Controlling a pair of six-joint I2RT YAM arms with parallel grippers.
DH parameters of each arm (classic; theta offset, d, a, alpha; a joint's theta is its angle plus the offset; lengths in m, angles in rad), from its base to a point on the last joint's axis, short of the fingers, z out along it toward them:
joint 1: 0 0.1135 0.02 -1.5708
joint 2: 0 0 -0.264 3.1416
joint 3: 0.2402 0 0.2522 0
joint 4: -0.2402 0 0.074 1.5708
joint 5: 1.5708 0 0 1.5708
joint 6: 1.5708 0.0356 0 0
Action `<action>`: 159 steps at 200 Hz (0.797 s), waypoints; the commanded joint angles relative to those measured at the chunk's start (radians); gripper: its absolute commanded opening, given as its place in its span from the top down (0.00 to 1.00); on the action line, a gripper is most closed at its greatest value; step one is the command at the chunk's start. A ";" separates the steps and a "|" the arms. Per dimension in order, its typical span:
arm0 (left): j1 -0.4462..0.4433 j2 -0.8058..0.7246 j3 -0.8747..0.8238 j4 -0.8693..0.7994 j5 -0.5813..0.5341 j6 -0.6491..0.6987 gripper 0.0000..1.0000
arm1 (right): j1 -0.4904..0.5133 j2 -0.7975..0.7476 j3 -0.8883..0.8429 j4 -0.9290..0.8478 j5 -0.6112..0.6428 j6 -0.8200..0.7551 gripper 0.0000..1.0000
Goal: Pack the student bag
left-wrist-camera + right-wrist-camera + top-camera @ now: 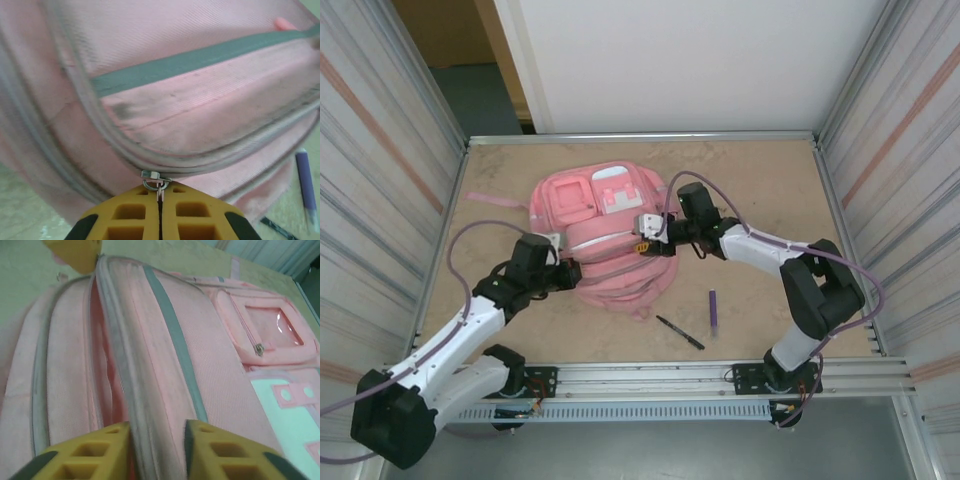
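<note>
The pink student bag point(610, 215) lies flat in the middle of the table, its front pockets facing up. At the bag's near left side, my left gripper point(572, 272) is shut on the metal zipper pull point(156, 181). In the left wrist view its yellow fingertips point(160, 192) pinch the pull's tab against the grey zipper track. My right gripper point(645, 238) is at the bag's right side. In the right wrist view its jaws point(157, 432) stand apart, astride the raised grey zipper edge point(117, 350) beside a partly open compartment. The fabric fills most of the gap between them.
A black pen point(680, 332) and a purple pen point(713, 312) lie on the table to the near right of the bag. A pink strap point(495, 199) trails off to the bag's left. Metal walls close in the table on both sides.
</note>
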 commanded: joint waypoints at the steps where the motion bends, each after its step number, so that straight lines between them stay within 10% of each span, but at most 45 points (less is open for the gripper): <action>1: -0.123 0.029 0.083 0.022 0.030 0.045 1.00 | 0.069 -0.072 -0.034 0.010 -0.026 0.064 0.58; 72: -0.290 0.084 0.135 0.170 -0.021 -0.017 1.00 | 0.202 -0.104 -0.058 -0.050 0.218 0.024 0.59; 108: -0.287 0.040 0.112 0.087 -0.155 -0.017 1.00 | 0.209 -0.122 -0.068 -0.062 0.282 -0.019 0.97; 134: -0.206 0.012 0.084 -0.088 -0.318 -0.114 1.00 | 0.184 -0.161 -0.076 -0.064 0.227 -0.069 1.00; 159: -0.001 0.029 0.010 -0.072 -0.179 -0.102 1.00 | 0.174 -0.174 -0.047 -0.116 0.194 -0.126 1.00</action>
